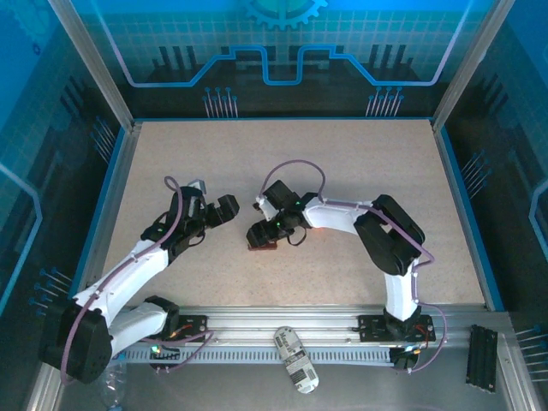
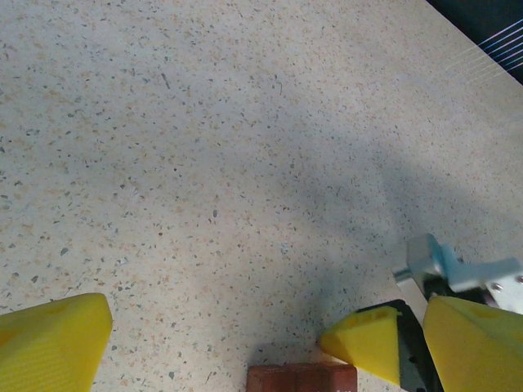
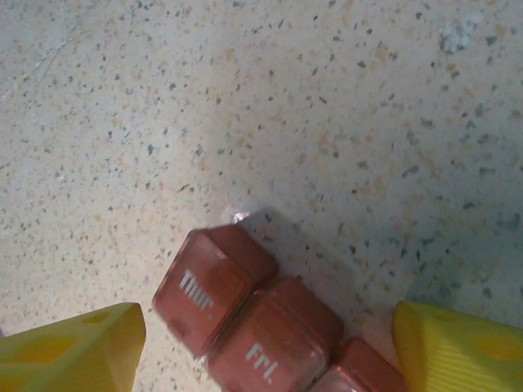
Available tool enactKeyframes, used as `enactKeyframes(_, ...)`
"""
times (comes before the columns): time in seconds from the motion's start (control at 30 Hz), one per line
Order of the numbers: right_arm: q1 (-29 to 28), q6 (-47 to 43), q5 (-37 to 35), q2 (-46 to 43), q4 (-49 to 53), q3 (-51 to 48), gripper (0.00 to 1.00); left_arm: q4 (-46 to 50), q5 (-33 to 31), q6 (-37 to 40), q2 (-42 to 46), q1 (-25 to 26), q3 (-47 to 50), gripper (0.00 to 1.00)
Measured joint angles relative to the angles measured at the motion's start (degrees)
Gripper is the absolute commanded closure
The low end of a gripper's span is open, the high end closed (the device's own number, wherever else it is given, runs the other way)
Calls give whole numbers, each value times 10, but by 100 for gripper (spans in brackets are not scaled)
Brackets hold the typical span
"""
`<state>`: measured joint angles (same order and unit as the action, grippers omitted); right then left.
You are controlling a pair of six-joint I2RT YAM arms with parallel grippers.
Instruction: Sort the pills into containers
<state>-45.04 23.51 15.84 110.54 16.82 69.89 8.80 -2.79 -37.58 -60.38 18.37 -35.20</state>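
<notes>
- Left arm [image 1: 128, 270] and right arm [image 1: 338, 214]: white shells, black joints, black bases.
- Purple cable [image 1: 301, 166] running along each arm.
- Left claw [image 1: 224, 210] and right claw [image 3: 268, 327]: black bodies, yellow wedge-shaped fingers [image 3: 73, 351], faintly ribbed.

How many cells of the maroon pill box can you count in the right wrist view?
3: the Thur. cell at upper left, the Fri. cell beside it, a third cell cut by the bottom edge. More may be hidden.
</notes>
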Motion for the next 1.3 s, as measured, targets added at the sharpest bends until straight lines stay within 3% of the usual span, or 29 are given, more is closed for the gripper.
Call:
enactKeyframes(0.47, -51, 21, 6, -55, -33, -90, 18, 0, 0, 0, -10, 0, 0, 1)
enactKeyframes(0.73, -80, 19, -102, -106, -8, -102, 18, 0, 0, 1, -15, 0, -3, 1)
enactKeyframes(0.97, -129, -7, -203, -91, 47, -56, 20, 0, 0, 2, -21, 0, -4, 1)
enactKeyframes(1.3, -145, -28, -254, -44, 68, -38, 26, 0, 0, 2, -26, 0, -8, 1)
